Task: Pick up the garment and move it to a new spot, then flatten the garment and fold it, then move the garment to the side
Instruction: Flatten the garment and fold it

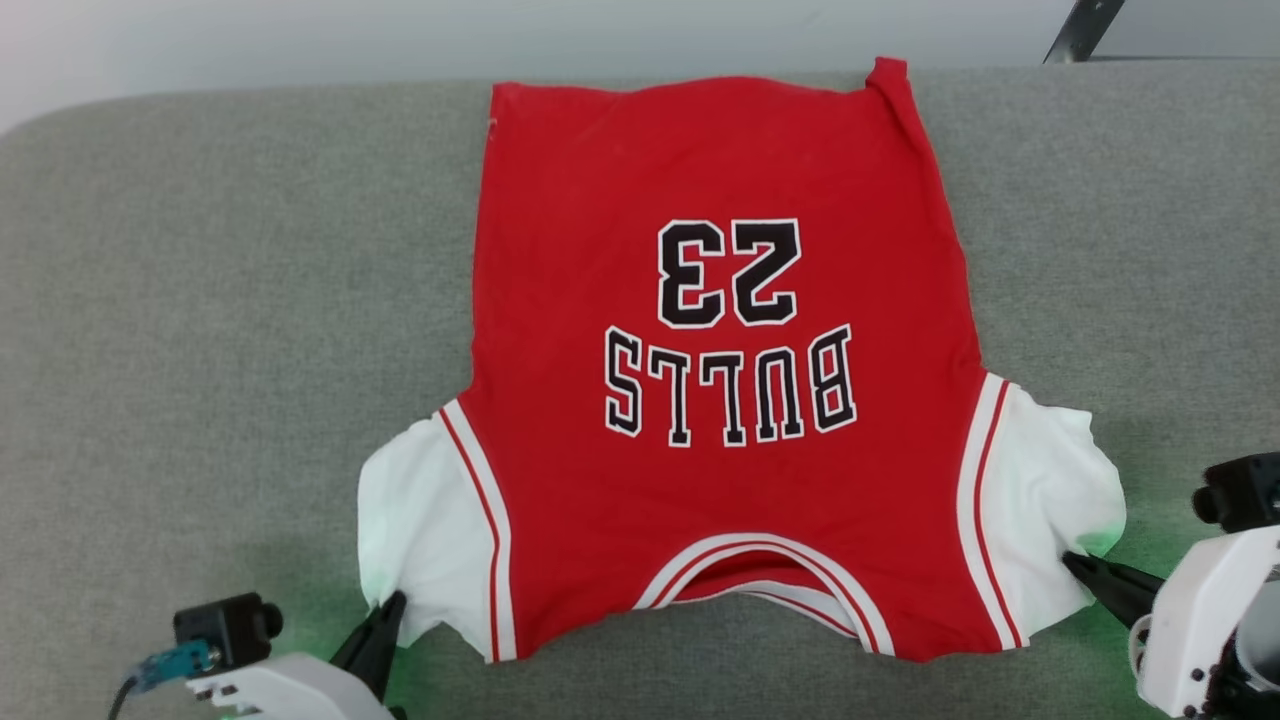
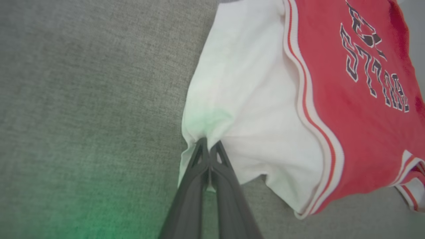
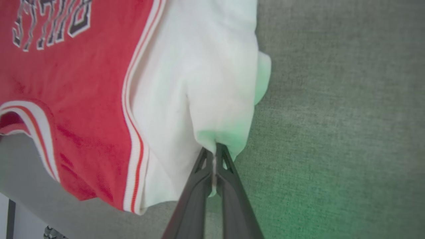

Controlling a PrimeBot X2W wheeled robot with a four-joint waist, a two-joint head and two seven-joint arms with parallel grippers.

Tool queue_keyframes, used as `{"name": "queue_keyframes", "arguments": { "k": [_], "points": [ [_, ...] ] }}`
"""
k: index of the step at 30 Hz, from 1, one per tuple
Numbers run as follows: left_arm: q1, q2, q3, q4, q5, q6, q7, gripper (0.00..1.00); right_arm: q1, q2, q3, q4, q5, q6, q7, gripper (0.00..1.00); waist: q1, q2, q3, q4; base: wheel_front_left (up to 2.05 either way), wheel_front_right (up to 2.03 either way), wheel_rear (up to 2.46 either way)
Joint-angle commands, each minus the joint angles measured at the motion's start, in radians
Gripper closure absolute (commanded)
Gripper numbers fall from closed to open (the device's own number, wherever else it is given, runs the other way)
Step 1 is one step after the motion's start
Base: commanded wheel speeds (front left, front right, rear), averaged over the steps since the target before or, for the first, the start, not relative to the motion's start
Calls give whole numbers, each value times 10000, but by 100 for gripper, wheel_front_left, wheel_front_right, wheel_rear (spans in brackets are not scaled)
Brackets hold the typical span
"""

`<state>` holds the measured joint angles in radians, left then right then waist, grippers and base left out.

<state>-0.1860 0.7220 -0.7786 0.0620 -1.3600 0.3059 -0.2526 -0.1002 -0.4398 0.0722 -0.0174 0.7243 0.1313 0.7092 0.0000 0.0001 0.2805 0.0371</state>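
**Operator:** Since I'm driving this from a distance, check me: the red Bulls 23 jersey [image 1: 720, 400] lies spread print-up across the middle of the head view on the grey upholstered surface [image 1: 200, 300], collar at the bottom of the frame, hem at the top?

**Desk:** Agreed. Its long axis runs bottom to top of the frame.

**Operator:** I have the left gripper [image 1: 385, 612] at lower left, fingers pinched tight on the edge of the left white sleeve [image 1: 420, 510]. The right gripper [image 1: 1085, 570], at lower right, is clamped the same way on the right white sleeve [image 1: 1050, 490].

**Desk:** So from each pair of fingers the cloth lies up-frame and inward.

**Operator:** Yes, each arm is nearest its own sleeve. My count: one jersey, two sleeves, two grippers, one pinch apiece. I'd judge that any fold must carry both sleeves toward the hem together.
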Motion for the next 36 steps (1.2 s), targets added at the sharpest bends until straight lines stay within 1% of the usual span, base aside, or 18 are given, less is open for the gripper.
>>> {"name": "queue_keyframes", "arguments": {
  "k": [1, 6, 13, 14, 15, 17, 19, 24, 27, 28, 29, 31, 33, 35, 36],
  "points": [
    [-203, -217, -149, 311, 163, 156, 96, 100, -158, -91, 247, 236, -189, -12, -182, 100, 0, -1, 154, 16, 0, 0, 0],
    [-540, -459, -522, 1092, 529, 292, 350, 100, -327, -229, 1127, 1158, -444, -18, -758, 100, 0, -1, 315, 46, 0, 0, 0],
    [-703, -685, -557, 1625, 520, 101, 388, 100, -692, -467, 2036, 1974, -367, -27, -1415, 100, 0, -1, 336, -12, 0, 0, 0],
    [-671, -697, -559, 1658, 503, 85, 381, 100, -749, -554, 2146, 1953, -368, -27, -1559, 58, 0, -1, 306, -34, 0, 0, 0],
    [-630, -710, -560, 1691, 499, 76, 372, 100, -803, -610, 2235, 1894, -223, -27, -1670, 0, 0, -1, 260, -56, 0, 0, 0],
    [-568, -742, -568, 1708, 484, 48, 355, 100, -940, -840, 2371, 1516, 179, -15, -1789, 0, 0, -1, 183, -74, 0, 0, 0],
    [-499, -782, -560, 1666, 481, 53, 323, 100, -1096, -1276, 2235, 1052, 681, -20, -1726, 0, 0, -1, 93, -89, 0, 0, 0],
    [-458, -833, -637, 1420, 556, 79, 322, 100, -1538, -2220, 1607, -286, 1882, -12, -837, 0, 0, -1, 53, -12, 0, 0, 0],
    [-632, -857, -687, 1218, 667, 108, 378, 100, -2213, -2655, 1099, -701, 2083, -12, -167, 0, 0, -1, 227, 161, 0, 0, 0],
    [-729, -876, -705, 1145, 734, 124, 384, 100, -2512, -2651, 977, -704, 2085, -12, 53, 0, 0, -1, 322, 237, 0, 0, 0],
    [-729, -876, -705, 1145, 734, 124, 384, 100, -2512, -2651, 977, -704, 2085, -12, 53, 0, 0, -1, 322, 237, 0, 0, 0],
    [-950, -926, -721, 992, 837, 114, 398, 100, -3323, -2539, 786, -571, 1907, -12, 379, 0, 0, -1, 591, 417, 0, 0, 0],
    [-1186, -989, -758, 859, 930, 113, 448, 100, -4286, -2335, 749, -189, 1480, -12, 647, 0, 0, -1, 914, 631, 0, 0, 0],
    [-1349, -1122, -745, 778, 863, -30, 545, 100, -5377, -2014, 956, 441, 879, -12, 861, 0, 0, -1, 1226, 851, 0, 0, 0],
    [-1390, -1164, -708, 790, 813, -98, 537, 100, -5946, -1748, 1167, 845, 570, -12, 938, 0, 0, -1, 1344, 923, 0, 0, 0]
  ]
}}
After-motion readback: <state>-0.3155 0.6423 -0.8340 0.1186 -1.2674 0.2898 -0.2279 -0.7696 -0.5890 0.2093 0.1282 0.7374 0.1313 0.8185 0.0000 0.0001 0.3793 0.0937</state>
